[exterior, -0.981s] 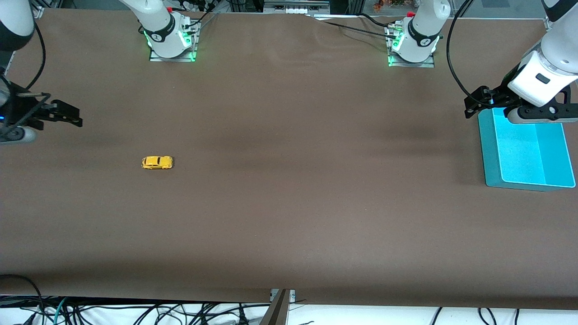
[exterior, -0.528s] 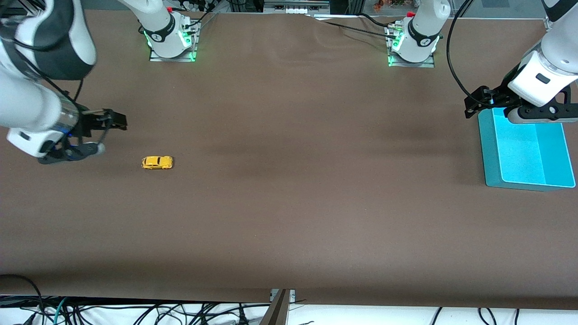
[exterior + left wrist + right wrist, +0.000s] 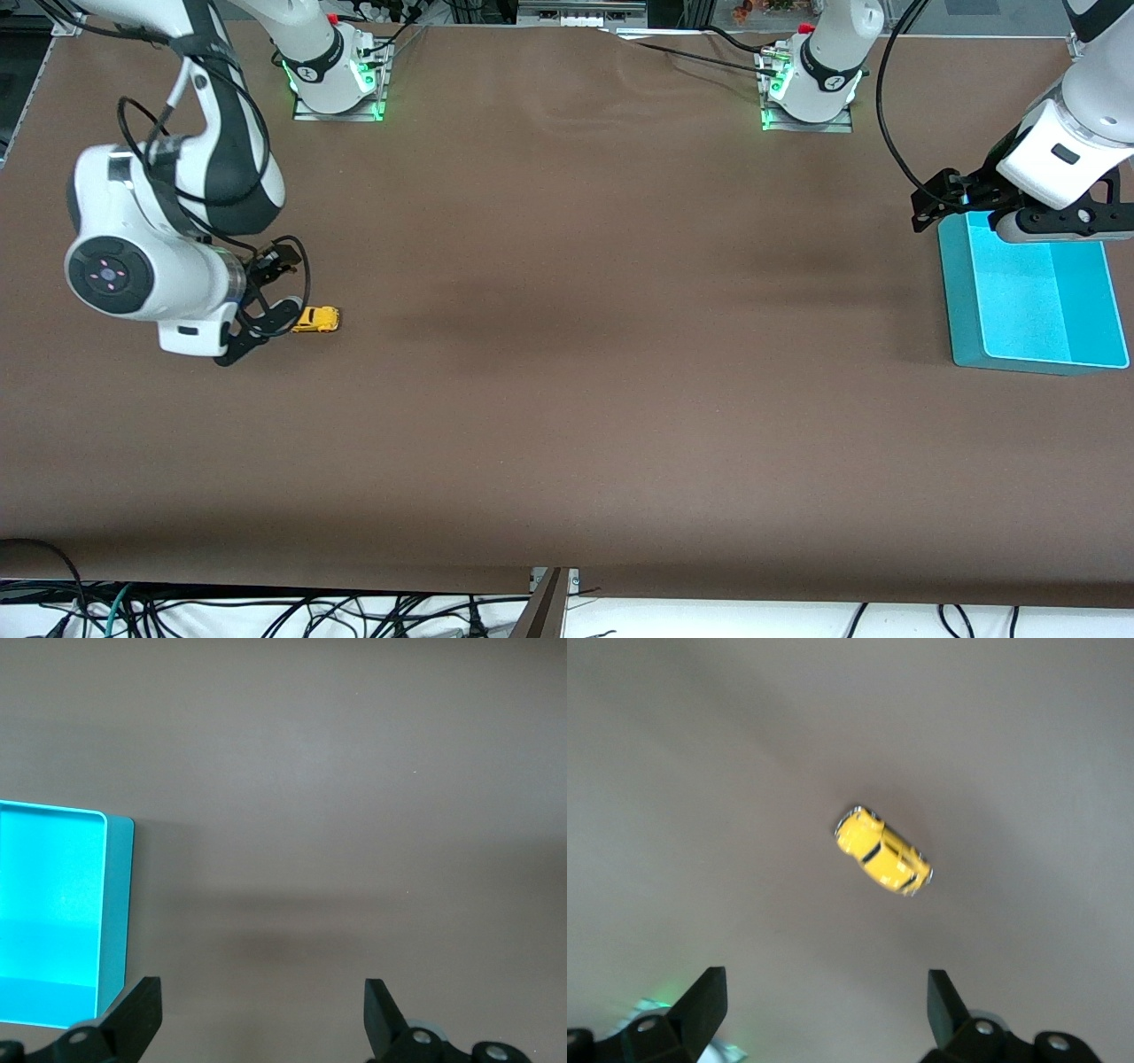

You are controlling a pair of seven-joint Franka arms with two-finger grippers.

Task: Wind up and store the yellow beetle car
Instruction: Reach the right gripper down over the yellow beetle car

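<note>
**Right arm over the car**

The right arm is bent down, its right gripper spread wide and empty above the yellow beetle car, which sits on the brown table; a second ago it hung at the table's edge. The left gripper, wide open and empty, waits beside the blue tray.
</note>
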